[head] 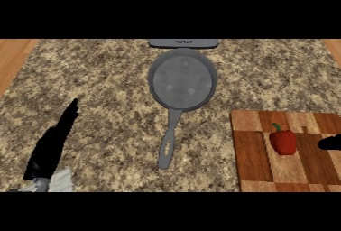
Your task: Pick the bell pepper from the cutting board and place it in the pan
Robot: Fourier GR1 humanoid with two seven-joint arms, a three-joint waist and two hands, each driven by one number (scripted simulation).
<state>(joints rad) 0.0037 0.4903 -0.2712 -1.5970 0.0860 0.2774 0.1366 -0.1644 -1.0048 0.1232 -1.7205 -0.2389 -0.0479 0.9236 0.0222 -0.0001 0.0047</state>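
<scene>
Head view from my station: the red bell pepper with its green stem lies on the brown checkered wooden cutting board, which sits at the worktop's near right corner. My right hand barely shows at the view's right edge, just beside the pepper and over the board; only a black tip of it is in view, so I cannot tell how it is set. My left hand is over the near left part of the speckled granite worktop, its black fingers straight and extended, holding nothing. Toward the far edge at the middle, the round grey metal frying pan rests with its long handle pointing toward me, well apart from the pepper. Beyond the pan, a grey flat appliance edge touches the far rim.
</scene>
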